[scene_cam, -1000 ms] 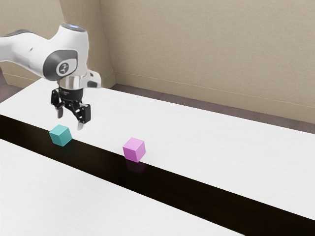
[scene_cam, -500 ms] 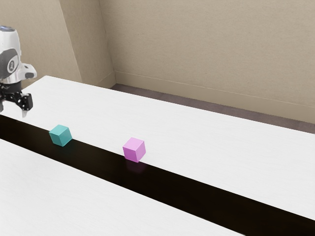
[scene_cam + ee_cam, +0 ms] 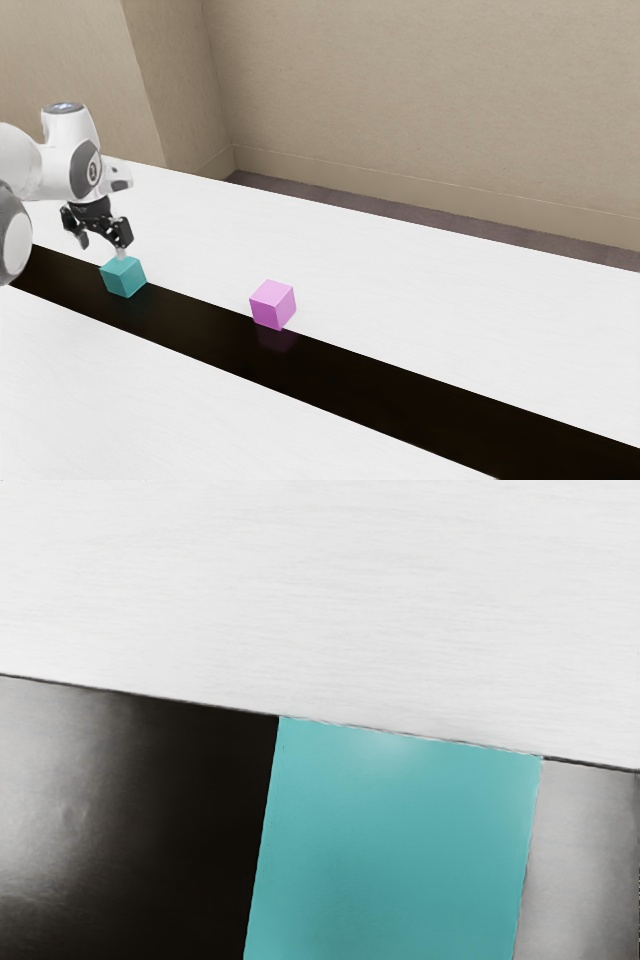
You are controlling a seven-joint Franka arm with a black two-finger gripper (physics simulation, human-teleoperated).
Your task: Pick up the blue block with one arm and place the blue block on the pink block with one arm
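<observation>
The arm (image 3: 62,165) has come back. Half a second ago it had swung far away from the pink block (image 3: 272,303), out by the exterior view's left edge. Now its hand hangs right over the blue block (image 3: 123,275), lower than it was a second ago. The jaws are spread wide and hold nothing. One tip looks very close to the block's top. In the wrist view the blue block is big and just under the hand, so the hand looks lined up well.

So the pick-up is about to start, but it is not done yet. I think the hand must go down a little more, so the jaws sit on two sides of the block, and then squeeze.

The blue block sits on the dark stripe (image 3: 380,390) of the worktop (image 3: 420,270), to the exterior view's left of the pink block, with a gap between them. The pink block is on the white part just behind the stripe, with nothing on top. Both blocks sit right on the worktop, not inside any box or bowl.
</observation>
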